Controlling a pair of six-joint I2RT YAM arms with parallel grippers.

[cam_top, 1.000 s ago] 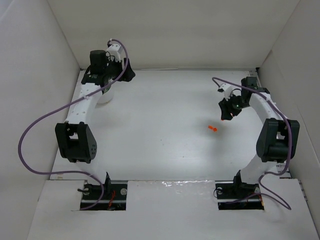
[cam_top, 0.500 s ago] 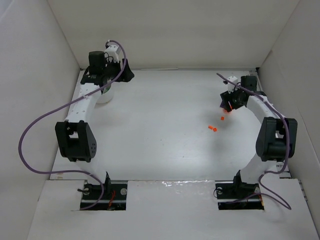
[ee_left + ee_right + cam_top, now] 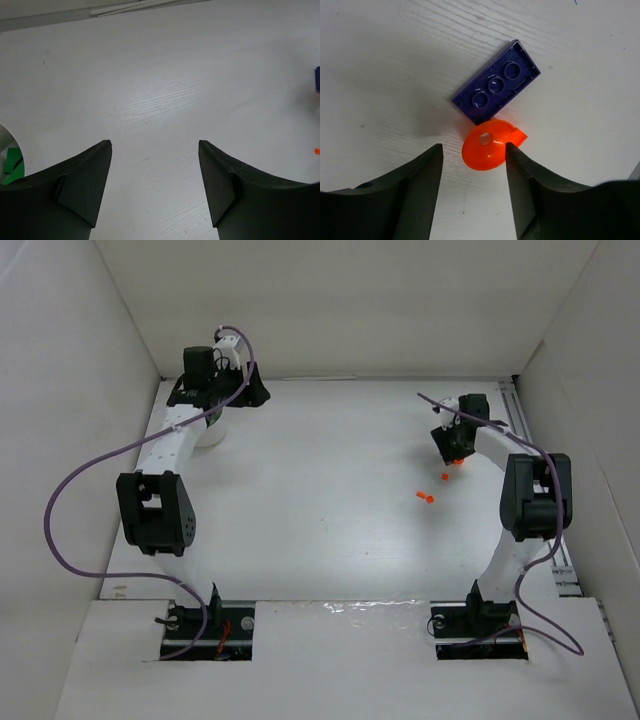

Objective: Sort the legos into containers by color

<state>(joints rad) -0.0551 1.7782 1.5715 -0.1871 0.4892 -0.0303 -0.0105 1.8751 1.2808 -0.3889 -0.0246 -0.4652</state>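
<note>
At far left my bowl (image 3: 214, 432) held green legos (image 3: 12, 162); left gripper (image 3: 155, 146) and right gripper (image 3: 474, 147) gaped empty, the right newly shifted farther.

The brick (image 3: 496, 82) is purple, the round piece (image 3: 485, 150) orange.

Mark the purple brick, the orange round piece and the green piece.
purple brick (image 3: 496, 83), right wrist view, middle of its underside.
orange round piece (image 3: 485, 155), right wrist view, below its hole.
green piece (image 3: 11, 162), left wrist view, its visible face.
</note>
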